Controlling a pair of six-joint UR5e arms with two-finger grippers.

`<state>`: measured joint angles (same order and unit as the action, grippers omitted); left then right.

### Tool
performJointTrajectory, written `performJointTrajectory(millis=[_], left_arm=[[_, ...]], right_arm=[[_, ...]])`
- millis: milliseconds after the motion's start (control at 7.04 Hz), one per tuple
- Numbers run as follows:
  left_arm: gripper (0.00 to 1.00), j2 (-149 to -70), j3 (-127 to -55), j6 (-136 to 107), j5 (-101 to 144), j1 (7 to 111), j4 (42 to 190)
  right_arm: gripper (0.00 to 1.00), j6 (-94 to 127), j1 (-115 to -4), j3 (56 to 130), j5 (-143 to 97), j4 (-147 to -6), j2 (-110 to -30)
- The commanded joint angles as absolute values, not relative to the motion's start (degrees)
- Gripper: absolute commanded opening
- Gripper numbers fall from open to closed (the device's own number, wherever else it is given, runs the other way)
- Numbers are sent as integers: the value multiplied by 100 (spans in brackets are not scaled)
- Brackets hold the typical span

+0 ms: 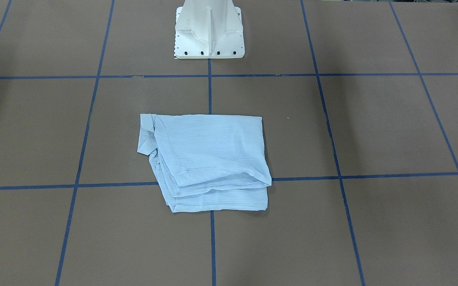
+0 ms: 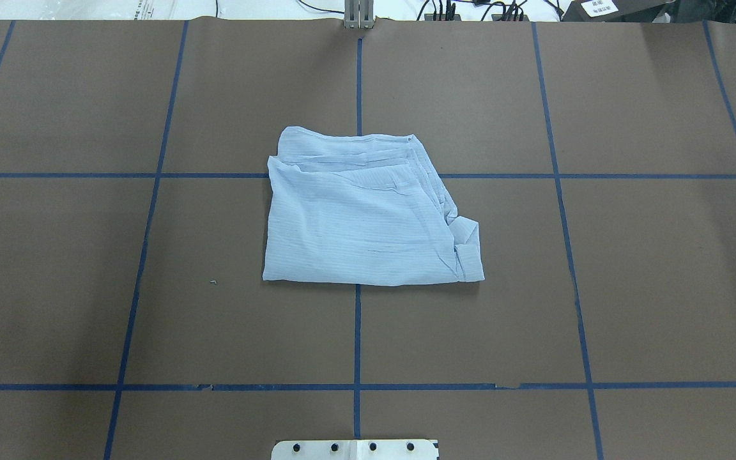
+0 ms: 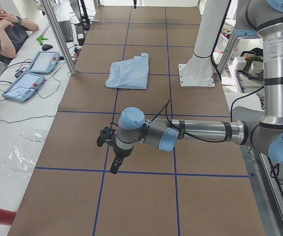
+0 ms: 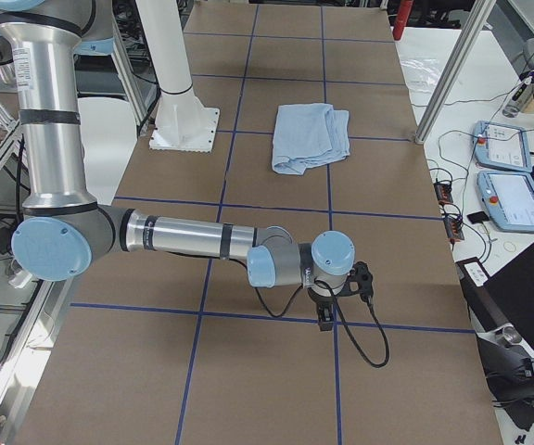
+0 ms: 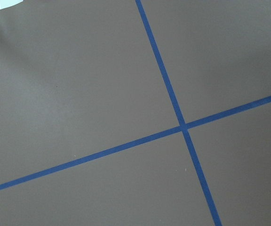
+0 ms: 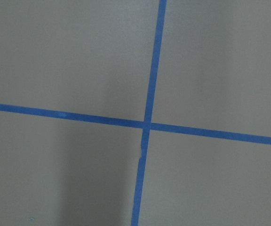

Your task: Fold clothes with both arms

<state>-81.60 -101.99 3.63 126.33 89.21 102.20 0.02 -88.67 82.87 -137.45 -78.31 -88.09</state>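
1. At the near edge, middle: white base [image 2: 355, 449] bolted to the desk [image 2: 55, 287].
2. Toward the left end: left arm [image 3: 200, 132] stretched low, left tool [image 3: 114, 169] pointing down over a tape cross [image 5: 182, 126], no cloth in it. Apart or together: cannot tell, no fingers in the wrist view.
3. Toward the right end: right arm [image 4: 184, 236] in mirror pose, right tool [image 4: 324, 323] above another tape cross [image 6: 146, 125], no cloth in it either. Spread likewise impossible to tell.
4. Mid-desk, across the centre tape line, well apart from every edge and from both tools: shirt [image 2: 361, 217], folded into a rough rectangle of several layers, smooth on top. Layer edges stepped along its far side; small crumpled flap [image 2: 469, 246] sticking out at its near right corner.
5. Beyond the far edge: a seated person [image 3: 4, 29] and two tablets [image 3: 44, 62].
6. Step in hand, by judgement: folding done or nearly so, arms parked wide.
7. Next move, if any: bring the right tool in to the flap, pinch only that bit and tuck it under. Pin the left side with the left tool to keep from dragging the thin stack askew.
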Motion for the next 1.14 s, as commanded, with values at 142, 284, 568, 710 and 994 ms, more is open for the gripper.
performJointTrajectory(millis=[142,284,568,710,994], left_arm=[[100,-8226,-9839,378,12656,8912,9412],[100,-8227,-9661,378,12743,8912,9596],[100,-8227,-9694,317,13375,8912,9624],[100,-8227,-9712,308,13464,8912,9607],[100,-8227,-9721,62,13789,8912,9598]], right_arm=[[100,17,-9334,8855,-13975,-8467,-9122],[100,18,-9334,9190,-13975,-8725,-9297],[100,18,-9334,9158,-13975,-8692,-9360],[100,18,-9334,9150,-13949,-8684,-9395],[100,131,-9334,9254,-13966,-8692,-9387]])
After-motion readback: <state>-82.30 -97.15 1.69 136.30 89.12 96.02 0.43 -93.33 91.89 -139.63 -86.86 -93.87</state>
